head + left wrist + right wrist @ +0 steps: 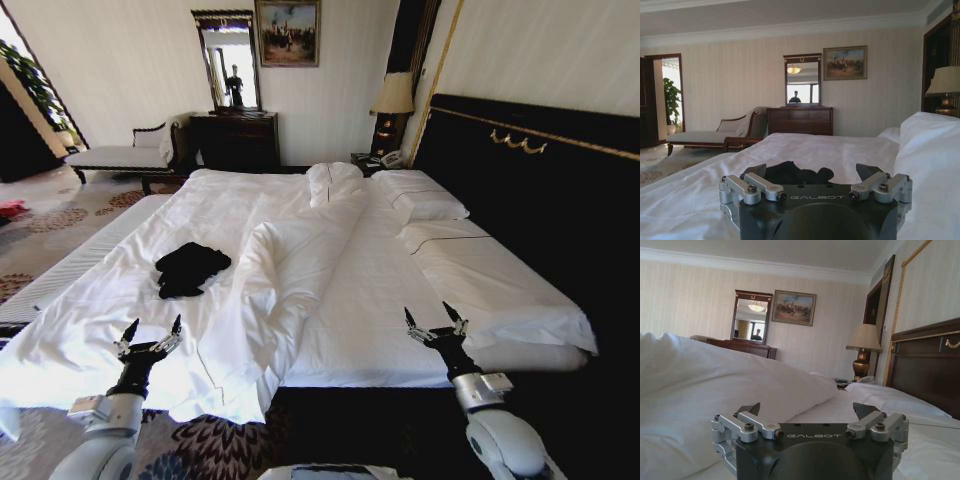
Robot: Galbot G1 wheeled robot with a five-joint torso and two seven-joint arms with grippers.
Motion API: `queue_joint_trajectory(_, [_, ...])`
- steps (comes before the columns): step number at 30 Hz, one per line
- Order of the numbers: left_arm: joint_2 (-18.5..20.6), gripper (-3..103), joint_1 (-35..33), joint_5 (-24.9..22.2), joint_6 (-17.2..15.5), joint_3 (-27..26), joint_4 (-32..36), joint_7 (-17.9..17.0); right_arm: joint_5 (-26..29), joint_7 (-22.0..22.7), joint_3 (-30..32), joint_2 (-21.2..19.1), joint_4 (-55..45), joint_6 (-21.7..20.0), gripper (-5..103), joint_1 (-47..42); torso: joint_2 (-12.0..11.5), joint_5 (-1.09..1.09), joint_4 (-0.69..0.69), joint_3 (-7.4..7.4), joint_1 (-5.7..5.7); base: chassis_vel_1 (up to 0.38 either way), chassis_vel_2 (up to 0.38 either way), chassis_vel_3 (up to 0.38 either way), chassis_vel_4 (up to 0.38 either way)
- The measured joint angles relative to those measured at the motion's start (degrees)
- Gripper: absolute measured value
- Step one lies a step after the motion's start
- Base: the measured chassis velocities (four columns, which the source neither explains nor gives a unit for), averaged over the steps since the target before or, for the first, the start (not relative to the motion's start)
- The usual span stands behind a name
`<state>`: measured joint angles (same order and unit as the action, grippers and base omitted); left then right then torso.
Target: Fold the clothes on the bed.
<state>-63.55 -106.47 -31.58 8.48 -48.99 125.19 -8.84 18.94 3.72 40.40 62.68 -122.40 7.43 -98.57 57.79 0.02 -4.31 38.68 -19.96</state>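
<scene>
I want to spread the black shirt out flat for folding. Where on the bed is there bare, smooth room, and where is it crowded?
Smoothest: the flat sheet between the bunched duvet ridge and the pillows, ahead of the open right pincer. The duvet around the T-shirt, ahead of the open left pincer, is bare but wrinkled. The ridge is crowded.

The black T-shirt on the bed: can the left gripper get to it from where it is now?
Probably yes. The left gripper is open above the near edge of the bed, and the T-shirt lies crumpled straight ahead of it. Between them is only flat white duvet; its bunched ridge lies to the right.
</scene>
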Motion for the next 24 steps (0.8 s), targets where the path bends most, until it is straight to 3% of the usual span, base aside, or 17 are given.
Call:
queue_joint_trajectory(13, [-0.14,100,0.48,0.56,-0.15,1.14,-0.21,-0.08,-0.23,0.00,-0.49,-0.10,0.95,0.85,100,0.09,0.00,-0.03,0.00,-0.01,0.02,0.256,0.307,-0.260,-0.301])
queue_joint_trajectory(18, [0.03,100,0.11,0.53,-0.15,0.94,-0.33,-0.14,0.10,0.18,-0.57,-0.37,1.07,0.95,100,0.32,0.01,-0.08,0.02,-0.01,0.02,0.103,0.280,-0.051,-0.264])
queue_joint_trajectory(24, [-0.26,100,-0.09,0.85,-0.08,1.13,-0.35,-0.07,-0.20,0.15,-1.05,0.34,1.21,1.06,100,0.29,0.01,0.02,0.00,-0.01,0.02,-0.091,0.168,0.110,-0.181])
